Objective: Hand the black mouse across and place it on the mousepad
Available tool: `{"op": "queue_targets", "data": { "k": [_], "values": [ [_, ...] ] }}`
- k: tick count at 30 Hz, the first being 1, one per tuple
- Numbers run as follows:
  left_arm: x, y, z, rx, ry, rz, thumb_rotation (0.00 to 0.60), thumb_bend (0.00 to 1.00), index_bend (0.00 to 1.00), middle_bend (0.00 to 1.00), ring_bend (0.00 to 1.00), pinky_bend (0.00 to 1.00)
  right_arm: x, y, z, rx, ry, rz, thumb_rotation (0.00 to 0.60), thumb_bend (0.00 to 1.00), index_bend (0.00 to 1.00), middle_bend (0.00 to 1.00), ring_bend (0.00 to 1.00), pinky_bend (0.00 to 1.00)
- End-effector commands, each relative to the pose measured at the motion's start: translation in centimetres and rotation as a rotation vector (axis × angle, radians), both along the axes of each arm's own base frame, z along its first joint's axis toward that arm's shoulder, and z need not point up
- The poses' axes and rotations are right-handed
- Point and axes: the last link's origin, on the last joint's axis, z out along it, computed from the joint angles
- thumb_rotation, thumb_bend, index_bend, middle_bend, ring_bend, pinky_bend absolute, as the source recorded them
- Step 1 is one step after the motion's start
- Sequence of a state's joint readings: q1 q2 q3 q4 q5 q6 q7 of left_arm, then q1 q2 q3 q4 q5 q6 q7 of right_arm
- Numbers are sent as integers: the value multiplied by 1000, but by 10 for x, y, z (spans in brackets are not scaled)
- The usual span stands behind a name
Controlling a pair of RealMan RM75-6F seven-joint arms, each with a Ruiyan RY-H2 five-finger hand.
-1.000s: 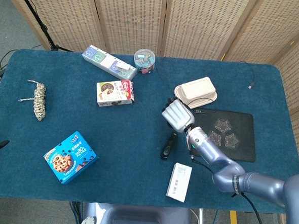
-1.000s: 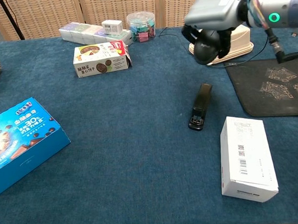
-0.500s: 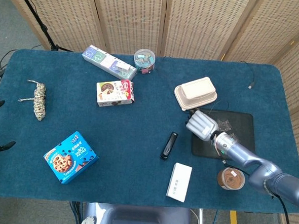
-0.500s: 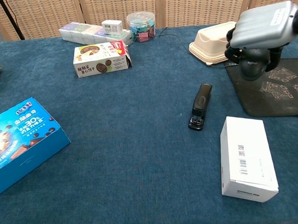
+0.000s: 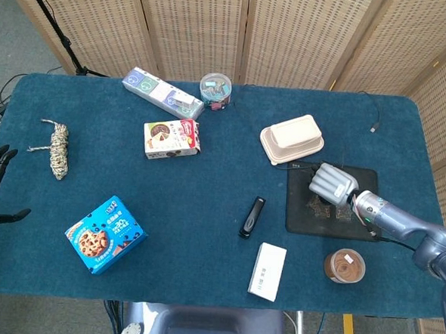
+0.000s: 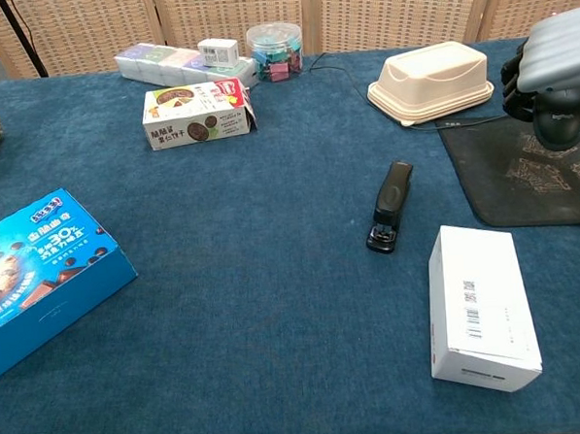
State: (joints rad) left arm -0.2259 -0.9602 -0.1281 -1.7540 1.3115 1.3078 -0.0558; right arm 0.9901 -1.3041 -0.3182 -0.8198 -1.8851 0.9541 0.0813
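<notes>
Rightward since a second ago, the right hand [image 5: 332, 183] grips the black mouse [image 6: 561, 125] above the mousepad [image 5: 303, 217], at three o'clock of the stapler [image 5: 252, 216].

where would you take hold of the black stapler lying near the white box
Across its two long narrow sides, about mid-length, coming straight down from above. The black stapler lies flat on the table with its long axis running roughly away from the robot. Both flanks are free, and the white box sits apart from it. The right hand is busy holding the black mouse.
</notes>
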Motion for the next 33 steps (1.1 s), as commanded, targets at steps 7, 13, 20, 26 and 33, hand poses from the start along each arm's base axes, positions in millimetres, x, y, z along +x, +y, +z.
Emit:
{"op": "queue_targets", "data": {
  "k": [7,13,20,26,33],
  "values": [
    [3,6,-17,-17,44,26,600,105,0,0,0,0,-30,6,6,85,4,11,600,732,568,512,283,405],
    [5,7,-22,-18,54,29,600,105,0,0,0,0,-42,7,-1,100,12,6,600,732,560,505,272,404],
    [6,6,-21,1,57,19,600,105,0,0,0,0,-48,7,-14,105,12,-11,600,739,559,505,271,404],
    [6,5,-20,5,58,20,600,105,0,0,0,0,-48,6,-23,106,11,-16,600,744,553,500,270,404],
    [5,5,-19,5,51,27,600,104,0,0,0,0,-44,4,-27,103,-1,-9,600,744,534,484,265,404]
  ]
}}
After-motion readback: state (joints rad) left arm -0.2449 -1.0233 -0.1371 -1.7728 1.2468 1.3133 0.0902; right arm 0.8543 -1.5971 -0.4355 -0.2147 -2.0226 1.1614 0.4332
